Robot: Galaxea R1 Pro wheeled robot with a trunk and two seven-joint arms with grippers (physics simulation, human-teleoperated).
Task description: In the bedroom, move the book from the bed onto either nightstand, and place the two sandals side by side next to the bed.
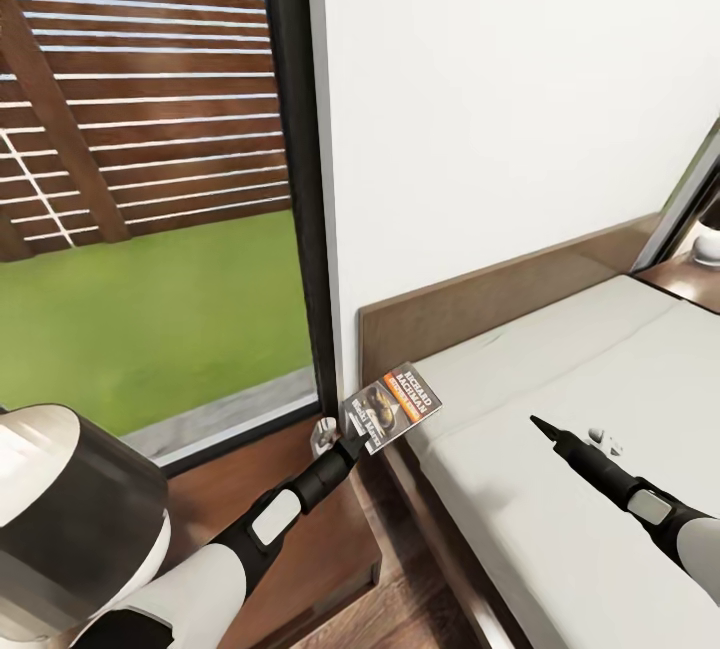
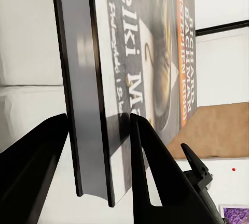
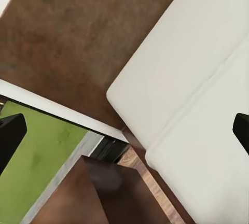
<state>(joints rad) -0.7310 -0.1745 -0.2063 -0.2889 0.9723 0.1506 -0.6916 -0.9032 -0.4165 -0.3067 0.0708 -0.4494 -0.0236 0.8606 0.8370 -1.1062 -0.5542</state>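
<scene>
My left gripper (image 1: pixel 352 441) is shut on the book (image 1: pixel 390 406), a thick hardcover with white lettering, and holds it in the air over the gap between the nightstand (image 1: pixel 335 554) and the corner of the bed (image 1: pixel 560 379). In the left wrist view the book's grey page edge stands clamped between the two black fingers (image 2: pixel 150 156). My right gripper (image 1: pixel 541 425) hovers over the off-white mattress, open and empty. Its wrist view shows the mattress corner (image 3: pixel 181 89), the headboard (image 3: pixel 78 42) and the nightstand top (image 3: pixel 104 193). The sandals are out of view.
A tall black-framed window (image 1: pixel 150 179) with grass and a wood fence outside stands left of the white wall. A small white part of my left gripper shows at the nightstand's back edge. A second nightstand (image 1: pixel 690 281) with a white item (image 1: pixel 708 247) is at the bed's far side.
</scene>
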